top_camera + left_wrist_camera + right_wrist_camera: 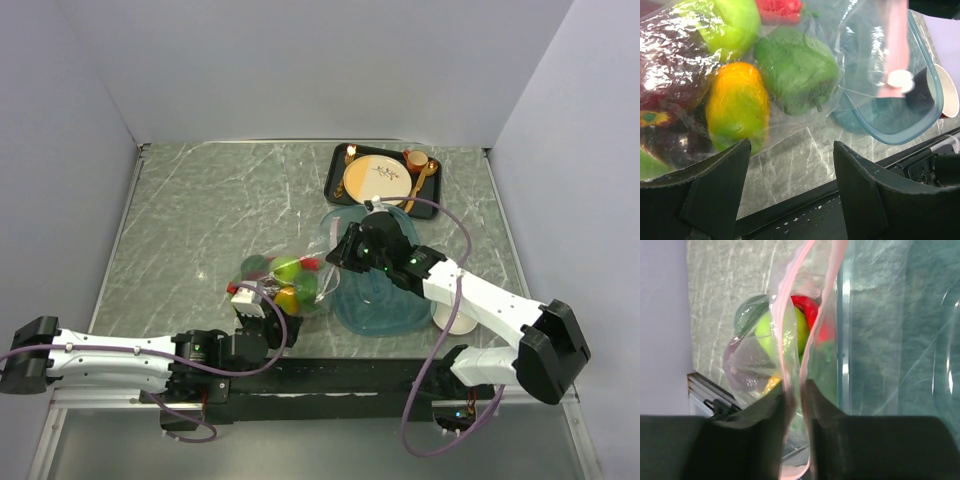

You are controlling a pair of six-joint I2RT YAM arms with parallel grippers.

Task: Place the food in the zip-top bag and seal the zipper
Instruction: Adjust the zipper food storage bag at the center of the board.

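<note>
Zipper point(782, 335) runs lengthwise through right gripper's point(797, 390) pinch.

We see soft, even overhead light with faint shadows on the table point(200, 220). Glare streaks the crinkled zip-top bag point(675, 50) in our left wrist view; the zipper point(781, 360) blurs near the right wrist lens.

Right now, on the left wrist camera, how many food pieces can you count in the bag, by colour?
Green pieces: 2
Orange-yellow piece: 1
Red piece: 1
Dark purple piece: 1
Total: 5 clear; others at the frame edge unsure.
</note>
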